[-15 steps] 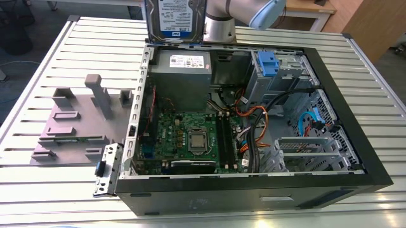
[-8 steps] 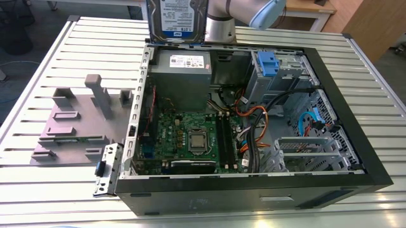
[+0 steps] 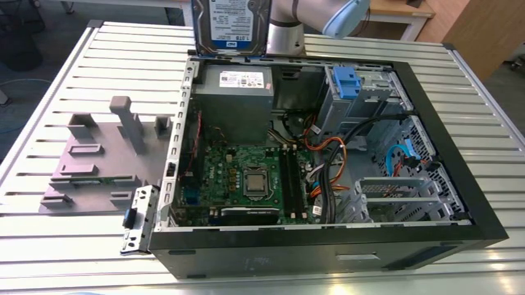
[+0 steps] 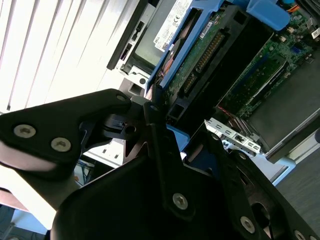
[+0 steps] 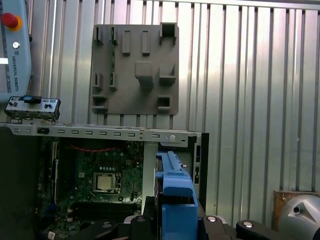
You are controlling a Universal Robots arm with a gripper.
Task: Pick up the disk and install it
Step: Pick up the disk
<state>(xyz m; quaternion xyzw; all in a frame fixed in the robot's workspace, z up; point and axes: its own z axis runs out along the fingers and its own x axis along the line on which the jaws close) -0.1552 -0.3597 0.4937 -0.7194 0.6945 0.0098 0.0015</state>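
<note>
The gripper (image 4: 150, 102) is clamped on the disk (image 3: 231, 24), its black fingers (image 4: 102, 112) pressed against the blue frame along one end of the drive, as the second wrist view shows. In the exterior view the disk hangs upright with its label facing the camera. It is off the counter (image 3: 123, 61), above the edge of the open computer case (image 3: 459, 153) that lies toward the counter's far edge, and roughly over the grey power supply (image 3: 233, 98). The grey fixture plate (image 3: 98, 160) on the counter beside the case holds no drive. Judging by this, the pick-up is done and the step in hand is carrying the disk toward its place, with the installing not yet begun. The likely seat is the slotted metal drive bay (image 3: 361, 98) in the near right part of the case, though which slot is meant cannot be told. Seating the drive would call for keeping it upright to match the bay. It would also need to stay clear of the case rim and the orange and black cables (image 3: 332, 147) near the bay, and to go in squarely so the blue frame does not jam.
</note>
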